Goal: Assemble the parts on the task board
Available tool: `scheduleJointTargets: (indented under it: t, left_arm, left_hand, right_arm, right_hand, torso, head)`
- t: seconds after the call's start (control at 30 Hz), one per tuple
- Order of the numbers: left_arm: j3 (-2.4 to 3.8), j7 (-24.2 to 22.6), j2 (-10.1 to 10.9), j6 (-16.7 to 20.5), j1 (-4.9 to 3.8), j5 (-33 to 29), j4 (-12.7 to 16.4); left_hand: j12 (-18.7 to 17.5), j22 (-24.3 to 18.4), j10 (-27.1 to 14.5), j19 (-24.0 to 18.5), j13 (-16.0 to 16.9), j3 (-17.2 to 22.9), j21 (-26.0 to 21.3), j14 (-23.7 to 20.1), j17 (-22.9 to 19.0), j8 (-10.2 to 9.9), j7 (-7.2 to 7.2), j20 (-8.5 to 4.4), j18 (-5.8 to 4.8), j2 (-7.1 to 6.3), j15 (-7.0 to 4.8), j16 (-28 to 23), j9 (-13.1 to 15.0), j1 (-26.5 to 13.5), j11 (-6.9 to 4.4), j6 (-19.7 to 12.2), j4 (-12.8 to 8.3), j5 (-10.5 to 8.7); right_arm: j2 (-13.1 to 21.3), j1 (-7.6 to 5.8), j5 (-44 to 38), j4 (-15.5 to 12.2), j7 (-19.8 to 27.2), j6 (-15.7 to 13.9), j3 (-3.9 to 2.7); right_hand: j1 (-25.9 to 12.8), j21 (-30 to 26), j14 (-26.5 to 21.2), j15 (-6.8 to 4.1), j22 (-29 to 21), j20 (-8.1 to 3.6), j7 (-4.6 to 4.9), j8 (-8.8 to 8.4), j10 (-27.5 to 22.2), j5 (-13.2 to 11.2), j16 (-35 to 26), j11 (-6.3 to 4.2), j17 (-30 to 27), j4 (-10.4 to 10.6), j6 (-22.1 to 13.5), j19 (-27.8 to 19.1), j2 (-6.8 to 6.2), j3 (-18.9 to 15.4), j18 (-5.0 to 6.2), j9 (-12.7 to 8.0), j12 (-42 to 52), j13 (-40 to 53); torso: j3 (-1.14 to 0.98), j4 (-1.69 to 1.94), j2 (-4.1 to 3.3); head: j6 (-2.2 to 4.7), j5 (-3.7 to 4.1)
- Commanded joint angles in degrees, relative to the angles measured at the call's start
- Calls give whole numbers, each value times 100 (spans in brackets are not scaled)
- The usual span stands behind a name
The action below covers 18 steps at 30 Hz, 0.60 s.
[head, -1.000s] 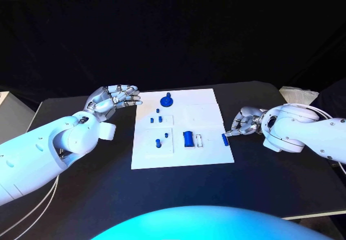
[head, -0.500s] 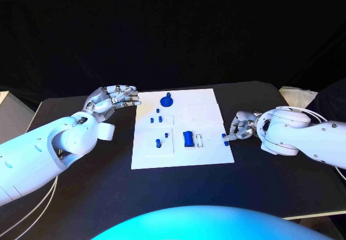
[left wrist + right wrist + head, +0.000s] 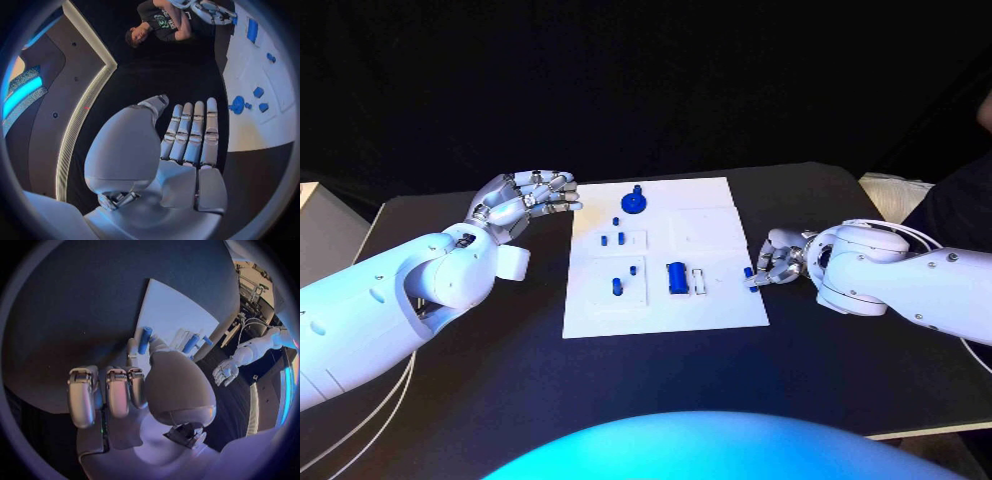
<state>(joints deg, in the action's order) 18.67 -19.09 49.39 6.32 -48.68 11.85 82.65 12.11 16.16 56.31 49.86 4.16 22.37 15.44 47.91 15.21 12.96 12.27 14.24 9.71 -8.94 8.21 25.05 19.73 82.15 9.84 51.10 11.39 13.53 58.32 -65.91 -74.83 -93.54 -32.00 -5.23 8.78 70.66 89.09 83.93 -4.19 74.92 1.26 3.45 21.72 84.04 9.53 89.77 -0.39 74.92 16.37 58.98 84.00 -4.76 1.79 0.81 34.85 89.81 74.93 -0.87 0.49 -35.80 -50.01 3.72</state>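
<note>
At the board's right edge: the right hand (image 3: 777,262) sits just off the white board (image 3: 718,310), over the black table (image 3: 516,360).
Right hand state: grasping a small blue peg (image 3: 145,339) between thumb and a finger; other fingers curled. Head view shows the peg (image 3: 751,278) at the fingertips, right at the board's right edge.
Peg axis: roughly upright in the head view, a slight lean is possible; free end clear of the fingers.
Peg vs. board: the board lies toward the robot's left of the peg; the nearest standing piece is the larger blue block (image 3: 676,277), near the board's middle, with a pale slot beside it.
Left hand: (image 3: 524,196) beside the board's far left corner, released, fingers loosely bent, holding nothing; wrist view confirms an empty palm (image 3: 187,150).
Nearer hand: right, by a wide margin.
Other pieces: blue knob (image 3: 633,203) near the far edge, small pegs mid-board.
Judgement: next move is a short carry leftward onto the board; which hole is not discernible.
</note>
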Motion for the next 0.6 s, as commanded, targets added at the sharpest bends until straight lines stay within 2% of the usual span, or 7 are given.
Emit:
scheduleJointTargets:
  t: [0.03, 0.27, 0.33, 0.37, 0.43, 0.53, 0.6]
  left_arm:
    - [2, -35, -3, -82, 8, -5, 8]
    - [2, -30, -2, -81, 8, -5, 8]
    - [2, -28, 0, -79, 8, -5, 8]
    - [2, -27, 2, -79, 8, -5, 8]
    - [2, -23, 5, -76, 8, -5, 9]
    - [2, -18, 7, -77, 8, -5, 11]
    - [2, -16, 8, -78, 8, -5, 11]
  left_hand:
    - [-31, -10, -22, 38, -9, -5, -42, -36, 8, 18, 27, 12, 53, -23, 9, -30, -10, 28, 18, -32, 39, 3]
    - [-32, -11, -22, 39, -9, -7, -44, -36, 9, 18, 29, 12, 53, -23, 10, -31, -11, 26, 19, -33, 42, 3]
    - [-32, -11, -22, 39, -9, -7, -44, -36, 9, 18, 29, 12, 53, -23, 10, -31, -11, 26, 19, -33, 42, 3]
    - [-32, -11, -22, 39, -9, -7, -44, -36, 9, 18, 29, 12, 53, -23, 10, -31, -11, 26, 19, -33, 42, 3]
    - [-34, -12, -23, 40, -9, -10, -46, -37, 10, 17, 32, 12, 53, -23, 10, -31, -12, 23, 20, -36, 46, 3]
    - [-36, -14, -25, 41, -9, -14, -49, -39, 11, 12, 38, 13, 53, -24, 11, -32, -15, 19, 24, -45, 53, 3]
    - [-36, -14, -25, 41, -9, -14, -49, -39, 11, 12, 38, 13, 53, -24, 11, -32, -15, 19, 24, -45, 53, 3]
  right_arm:
    - [-34, 14, -101, 19, -34, 14, 1]
    - [-100, 36, -167, 69, -40, -51, 4]
    - [-106, 39, -173, 75, -40, -79, 4]
    - [-108, 40, -176, 75, -39, -94, 4]
    - [-113, 44, -179, 69, -35, -160, 4]
    - [-114, 47, -140, 44, -20, -300, 4]
    - [-108, 48, -92, 17, -10, -397, 4]
  right_hand:
    - [108, -7, 607, -37, 1484, 14, -18, -12, 596, 38, 23, -56, 1508, -6, 38, 586, -14, 49, -63, 10, 19, 1507]
    - [439, -18, 607, -48, 1482, -4, -23, -82, 596, 260, 23, -65, 1508, -17, -9, 584, -53, 419, -61, 9, 19, 1507]
    - [628, -20, 607, -61, 1481, -12, -35, -127, 596, 660, 23, -76, 1508, -55, -26, 583, -56, 712, -60, -5, 19, 1507]
    - [651, -20, 607, -54, 1481, -20, -23, -145, 596, 833, 23, -72, 1508, -37, -13, 583, -127, 920, -60, -7, 19, 1507]
    - [749, -18, 607, -64, 1481, -24, -35, -157, 596, 895, 23, -87, 1508, -124, -6, 583, -266, 1695, -61, 31, 19, 1507]
    - [451, -2, 607, -58, 1485, -25, -29, -47, 596, 1011, 23, -85, 1508, -390, -40, 585, -469, 2722, -63, 215, 19, 1507]
    - [228, 27, 607, -58, 1492, -27, -17, 56, 596, 1318, 23, -74, 1508, -654, -69, 590, -559, 3219, -69, 354, 19, 1507]
  torso:
    - [-3, 2, 4]
    - [2, 5, 3]
    - [3, 1, 3]
    - [3, 1, 3]
    - [3, 1, 2]
    - [2, 3, 3]
    - [0, 2, 5]
  head:
    - [1, 8]
    - [1, 25]
    - [1, 27]
    - [1, 30]
    - [1, 31]
    - [1, 32]
    - [1, 30]
